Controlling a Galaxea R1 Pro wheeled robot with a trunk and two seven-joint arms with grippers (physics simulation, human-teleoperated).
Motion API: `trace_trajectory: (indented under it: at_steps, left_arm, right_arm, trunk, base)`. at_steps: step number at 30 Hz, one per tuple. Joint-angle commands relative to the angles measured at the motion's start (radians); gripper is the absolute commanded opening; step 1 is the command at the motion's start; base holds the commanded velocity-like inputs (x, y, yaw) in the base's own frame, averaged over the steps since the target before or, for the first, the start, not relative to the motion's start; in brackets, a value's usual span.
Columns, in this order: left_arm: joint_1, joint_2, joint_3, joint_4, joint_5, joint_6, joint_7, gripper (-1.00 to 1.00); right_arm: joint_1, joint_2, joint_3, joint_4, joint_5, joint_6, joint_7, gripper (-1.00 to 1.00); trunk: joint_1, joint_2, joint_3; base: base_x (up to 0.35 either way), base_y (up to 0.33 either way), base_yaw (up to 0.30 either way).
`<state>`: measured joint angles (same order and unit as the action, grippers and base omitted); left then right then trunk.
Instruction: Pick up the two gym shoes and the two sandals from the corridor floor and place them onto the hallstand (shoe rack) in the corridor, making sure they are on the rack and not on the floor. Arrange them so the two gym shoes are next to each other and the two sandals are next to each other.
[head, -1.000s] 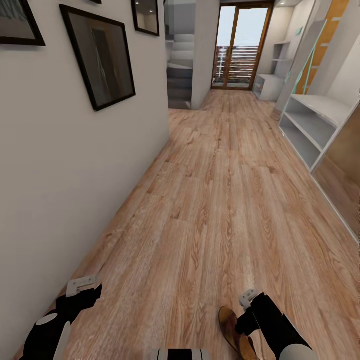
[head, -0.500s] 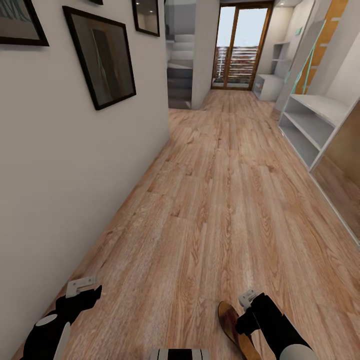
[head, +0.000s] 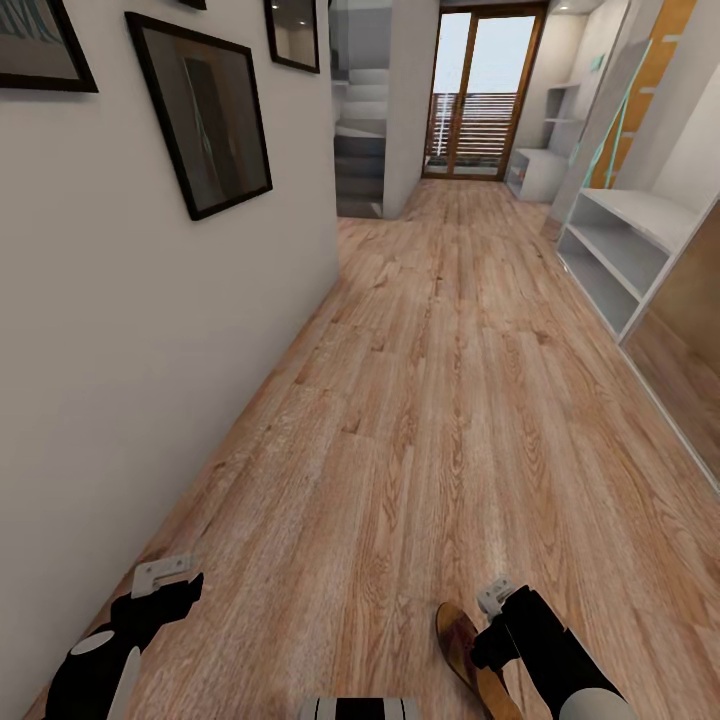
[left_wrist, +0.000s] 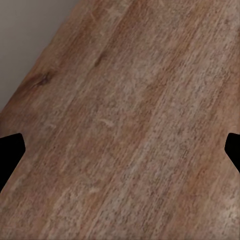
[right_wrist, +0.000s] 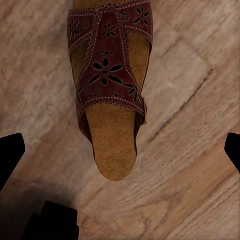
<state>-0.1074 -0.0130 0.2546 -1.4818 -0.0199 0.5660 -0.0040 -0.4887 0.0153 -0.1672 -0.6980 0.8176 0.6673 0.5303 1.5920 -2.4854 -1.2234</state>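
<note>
One brown sandal (head: 463, 648) with a tan insole and a patterned reddish strap lies on the corridor floor (head: 430, 400) at the bottom of the head view, just left of my right arm. My right gripper (head: 495, 598) hangs over it. In the right wrist view the sandal (right_wrist: 107, 95) lies between the wide-apart fingertips (right_wrist: 10, 155), and the right gripper (right_wrist: 121, 152) is open and untouched by it. My left gripper (head: 162, 575) is open above bare planks (left_wrist: 125, 110) near the left wall. The hallstand (head: 540, 172) stands far down the corridor on the right. The gym shoes are out of view.
A white wall (head: 150, 330) with framed pictures (head: 205, 115) runs close along my left. A similar low white shelf unit (head: 620, 250) stands nearer on the right. Stairs (head: 358, 150) and a glass door (head: 480, 95) close the far end.
The head view shifted very slightly a second ago. Both arms and the sandal stay where they were.
</note>
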Motion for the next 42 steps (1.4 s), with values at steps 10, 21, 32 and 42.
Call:
trace_trajectory:
  at_steps: [10,21,32,42]
  left_arm:
    - [0.0,-0.001,0.0,0.0,0.001,0.0,-0.001,1.0]
    - [0.0,-0.001,-0.001,0.0,0.0,0.0,-0.001,1.0]
    - [0.0,-0.001,-0.001,0.0,0.0,0.0,-0.002,1.0]
    - [0.0,-0.001,-0.001,0.0,0.001,0.0,-0.002,1.0]
  right_arm:
    - [0.001,0.0,0.0,0.0,0.0,0.0,0.0,1.0]
    - [0.001,0.0,0.0,0.0,0.0,0.0,0.0,1.0]
    - [0.001,-0.001,-0.001,0.0,0.0,-0.001,-0.002,1.0]
    - [0.0,-0.002,-0.002,0.0,0.0,-0.012,-0.005,1.0]
  trunk:
    - [0.004,-0.007,-0.003]
    - [0.012,-0.017,-0.045]
    - [0.016,-0.019,-0.076]
    - [0.019,-0.02,-0.099]
  base:
    - [0.0,0.0,0.0]
    - [0.0,0.0,0.0]
    - [0.0,0.0,0.0]
    - [0.0,0.0,0.0]
